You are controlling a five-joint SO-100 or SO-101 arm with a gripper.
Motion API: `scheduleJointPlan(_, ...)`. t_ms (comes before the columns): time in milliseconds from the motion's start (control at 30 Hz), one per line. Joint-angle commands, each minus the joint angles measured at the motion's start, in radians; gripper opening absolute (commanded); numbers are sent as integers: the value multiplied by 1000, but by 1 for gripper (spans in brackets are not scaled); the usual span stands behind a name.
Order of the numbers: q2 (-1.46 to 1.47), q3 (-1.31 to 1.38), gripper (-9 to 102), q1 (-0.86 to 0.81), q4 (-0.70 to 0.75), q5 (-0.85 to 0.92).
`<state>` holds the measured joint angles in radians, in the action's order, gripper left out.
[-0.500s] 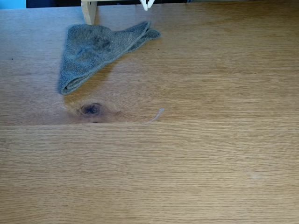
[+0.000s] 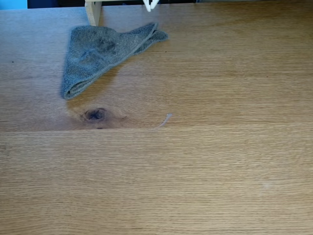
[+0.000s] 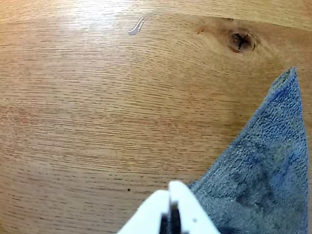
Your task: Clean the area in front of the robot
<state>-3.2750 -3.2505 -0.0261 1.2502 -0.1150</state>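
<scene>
The area is a wide light-brown wooden tabletop (image 2: 205, 166) with a plank seam, a dark oval knot (image 2: 95, 114) and a small pale smear (image 2: 166, 119). A grey folded terry cloth (image 2: 98, 51) lies at the back left. The robot's white pointed gripper (image 2: 150, 5) pokes in at the top edge, just behind the cloth's right corner. In the wrist view the gripper (image 3: 169, 187) has its fingers pressed together, shut on nothing, just left of the cloth (image 3: 263, 165). The knot (image 3: 240, 41) and smear (image 3: 138, 25) lie farther out on the tabletop (image 3: 73, 122).
A pale wooden post (image 2: 93, 12) stands at the back edge, just behind the cloth's left part. The plank seam runs across the fixed view at about mid-height.
In the fixed view the gripper tip has shifted slightly to the left along the top edge. The cloth has not moved.
</scene>
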Motion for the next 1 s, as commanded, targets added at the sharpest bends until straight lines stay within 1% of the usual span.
scheduleJointPlan(0,109,-98,0,15,-69,8)
scheduleJointPlan(167,118,-98,0,81,-78,60)
scheduleJointPlan(267,132,-97,0,160,-91,84)
scheduleJointPlan(367,199,-89,0,245,-137,91)
scheduleJointPlan(433,310,-80,0,270,-207,95)
scheduleJointPlan(533,509,-28,4,265,-319,127)
scheduleJointPlan(667,738,133,6,219,-385,109)
scheduleJointPlan(833,956,416,14,167,-367,12)
scheduleJointPlan(967,1068,647,27,106,-325,-83)
